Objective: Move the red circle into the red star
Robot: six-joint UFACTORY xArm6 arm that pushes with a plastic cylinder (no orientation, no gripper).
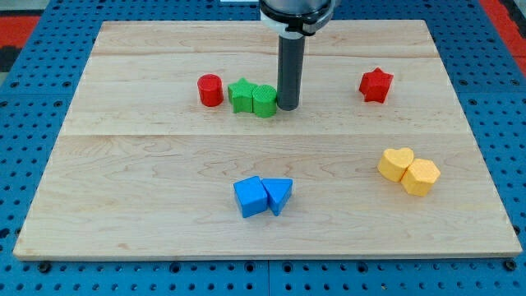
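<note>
The red circle (210,90) is a short red cylinder left of centre in the upper half of the wooden board (148,156). The red star (376,85) lies far to the view's right at about the same height. Between them sit a green star (241,94) and a green round block (264,101), touching each other, the star just right of the red circle. My tip (288,106) stands on the board right beside the green round block's right side, well left of the red star.
A blue cube (250,197) and a blue triangle (279,195) touch at the lower centre. A yellow heart (396,164) and a yellow hexagon (421,177) touch at the lower right. The board lies on a blue perforated table.
</note>
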